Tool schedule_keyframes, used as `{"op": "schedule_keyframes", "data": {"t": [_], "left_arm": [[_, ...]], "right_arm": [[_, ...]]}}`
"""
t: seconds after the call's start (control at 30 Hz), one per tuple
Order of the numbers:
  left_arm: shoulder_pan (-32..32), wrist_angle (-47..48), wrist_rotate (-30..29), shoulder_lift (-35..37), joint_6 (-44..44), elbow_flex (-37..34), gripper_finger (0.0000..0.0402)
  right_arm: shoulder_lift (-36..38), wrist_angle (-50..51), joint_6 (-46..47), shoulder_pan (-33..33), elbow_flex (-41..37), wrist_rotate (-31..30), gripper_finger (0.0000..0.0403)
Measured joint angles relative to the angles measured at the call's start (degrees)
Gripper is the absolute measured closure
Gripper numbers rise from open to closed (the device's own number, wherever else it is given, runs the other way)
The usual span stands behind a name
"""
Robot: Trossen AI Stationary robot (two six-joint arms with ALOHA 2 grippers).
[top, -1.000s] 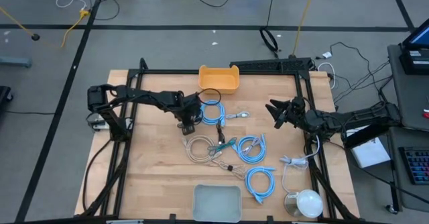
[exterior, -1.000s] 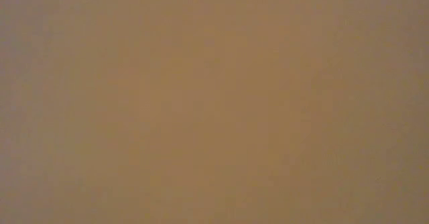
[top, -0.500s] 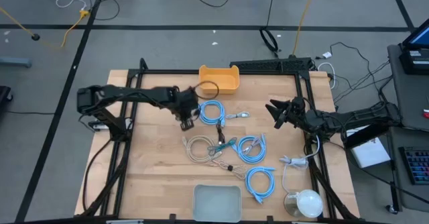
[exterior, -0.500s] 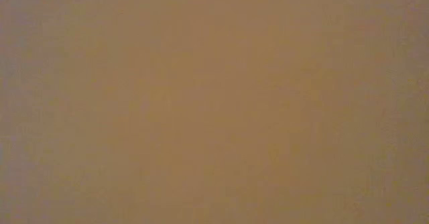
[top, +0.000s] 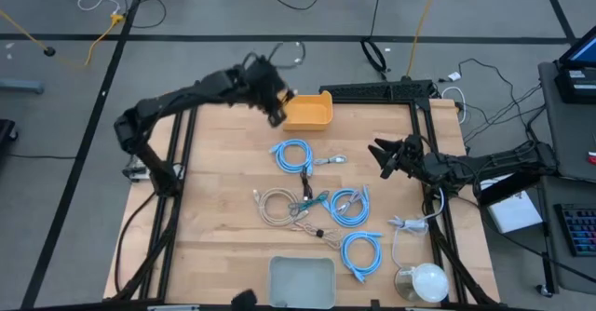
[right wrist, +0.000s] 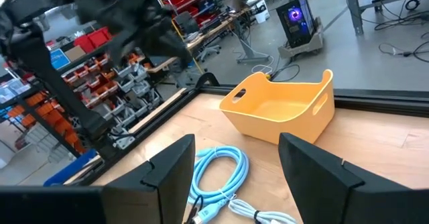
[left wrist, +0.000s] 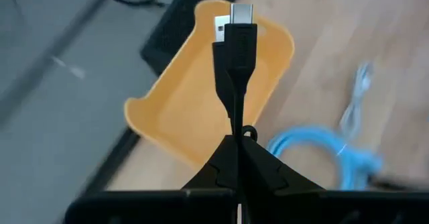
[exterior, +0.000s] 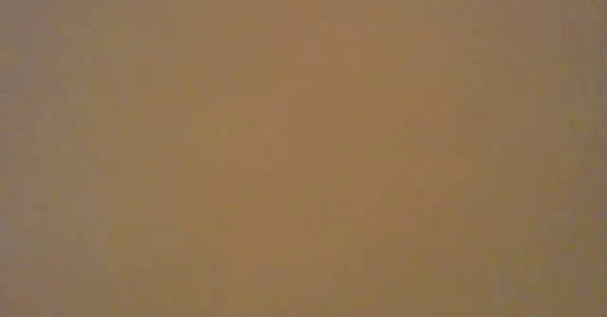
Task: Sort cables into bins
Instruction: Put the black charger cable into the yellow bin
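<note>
Left wrist view: left tool [left wrist: 236, 158], pinching a black cable [left wrist: 236, 70], suspends it above the orange bin [left wrist: 194, 110] for release; right tool [top: 385, 155] waits spread.

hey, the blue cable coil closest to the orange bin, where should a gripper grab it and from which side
Probably from straight above, pinching one side of the ring. That light-blue coil lies flat on the table, so nothing sticks up except the bundled strands. The arc facing the orange bin looks clearest; the opposite side runs into its loose tail and the short cables nearby.
</note>
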State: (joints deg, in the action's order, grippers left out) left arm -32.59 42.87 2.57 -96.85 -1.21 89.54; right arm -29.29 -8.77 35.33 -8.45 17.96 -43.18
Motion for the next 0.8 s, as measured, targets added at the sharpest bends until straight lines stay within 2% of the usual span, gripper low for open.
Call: {"op": "schedule_keyframes", "data": {"t": [0.13, 0.27, 0.47, 0.8], "left_arm": [[-4.4, -3.6, 12.2, -5.3, -10.2, 3.8, 0.04], [-5.1, -9.0, 18.4, -7.7, -14.4, 5.3, 0.0401], [-3.1, -7.6, 18.2, -9.7, -10.2, 6.8, 0.0401], [-2.6, 5.6, 7.2, -14.2, 16.0, 6.7, 0.0401]], "right_arm": [[-0.1, -0.1, 0.2, 0.0, 0.0, 0.0, 0.0191], [-0.1, -0.1, 0.1, 0.0, 0.0, 0.0, 0.0191], [-0.1, 0.0, -0.1, 0.0, 0.0, 0.0, 0.0191], [-0.6, 0.0, -0.4, 0.0, 0.0, -0.2, 0.0191]]}}
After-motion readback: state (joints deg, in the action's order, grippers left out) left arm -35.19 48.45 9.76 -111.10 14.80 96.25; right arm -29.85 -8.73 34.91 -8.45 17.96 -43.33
